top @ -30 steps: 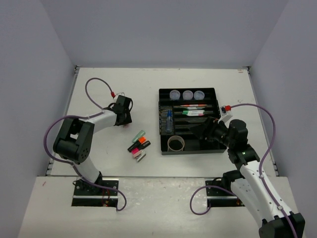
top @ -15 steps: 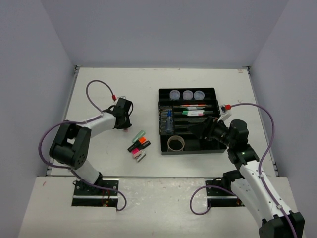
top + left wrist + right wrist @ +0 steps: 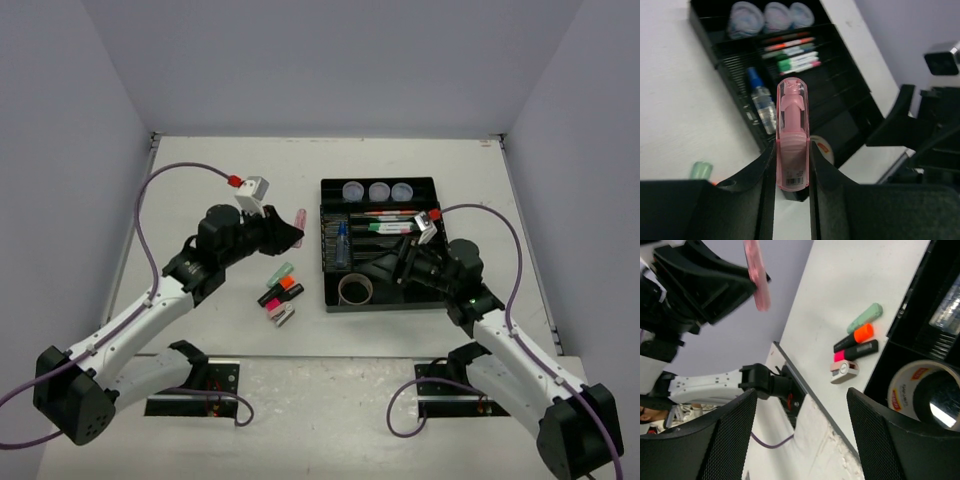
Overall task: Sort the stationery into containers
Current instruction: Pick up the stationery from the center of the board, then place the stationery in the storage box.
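Observation:
My left gripper (image 3: 291,231) is shut on a pale pink capped stick (image 3: 300,218) and holds it above the table, just left of the black organiser tray (image 3: 326,270). In the left wrist view the stick (image 3: 791,135) sits clamped between both fingers. My right gripper (image 3: 385,268) is open and empty above the tray's near part, beside the tan tape roll (image 3: 355,290). The tray holds three clear tubs (image 3: 379,190), coloured pens (image 3: 392,220) and a blue-capped bottle (image 3: 342,243). Green (image 3: 281,272), orange (image 3: 290,283) and pink (image 3: 275,302) highlighters and a small white block (image 3: 284,316) lie on the table.
The table is white, with grey walls at the left, back and right. Both arm bases sit at the near edge. Purple cables loop over each arm. The highlighter cluster (image 3: 856,340) lies between the left arm and the tray's left wall.
My left arm has swung from the far left towards the tray, carrying the pink stick raised off the table. My right gripper has shifted a little left over the tray.

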{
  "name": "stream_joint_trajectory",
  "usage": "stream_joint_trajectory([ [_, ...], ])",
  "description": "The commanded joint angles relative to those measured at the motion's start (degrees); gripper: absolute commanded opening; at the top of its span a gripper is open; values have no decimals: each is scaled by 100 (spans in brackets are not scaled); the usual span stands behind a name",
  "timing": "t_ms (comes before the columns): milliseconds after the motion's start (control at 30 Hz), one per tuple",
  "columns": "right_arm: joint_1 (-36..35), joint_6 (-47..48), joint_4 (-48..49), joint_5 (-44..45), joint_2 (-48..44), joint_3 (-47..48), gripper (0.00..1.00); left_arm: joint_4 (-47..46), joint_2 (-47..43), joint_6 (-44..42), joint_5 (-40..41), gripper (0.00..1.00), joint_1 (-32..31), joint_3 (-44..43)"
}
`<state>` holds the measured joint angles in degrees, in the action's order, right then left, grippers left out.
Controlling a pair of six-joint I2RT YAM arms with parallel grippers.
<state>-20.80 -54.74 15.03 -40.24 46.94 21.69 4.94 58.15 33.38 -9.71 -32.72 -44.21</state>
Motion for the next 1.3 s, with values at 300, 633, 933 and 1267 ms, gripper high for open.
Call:
stream_joint_trajectory([
  [300,-880,-664,888,848,811,1031,73,-2131,163,86,-2233,0,-757,569],
  [633,-1267,-582,923,1059,1166,1332,47,-1977,439,55,-2137,0,-823,427],
  [933,-1321,-790,1247,910,1407,1147,2,-1936,493,46,-2066,10,-826,402],
  [1267,-1235,-407,92,1934,1225,1261,0,-1125,467,-114,-1235,87,-823,176],
])
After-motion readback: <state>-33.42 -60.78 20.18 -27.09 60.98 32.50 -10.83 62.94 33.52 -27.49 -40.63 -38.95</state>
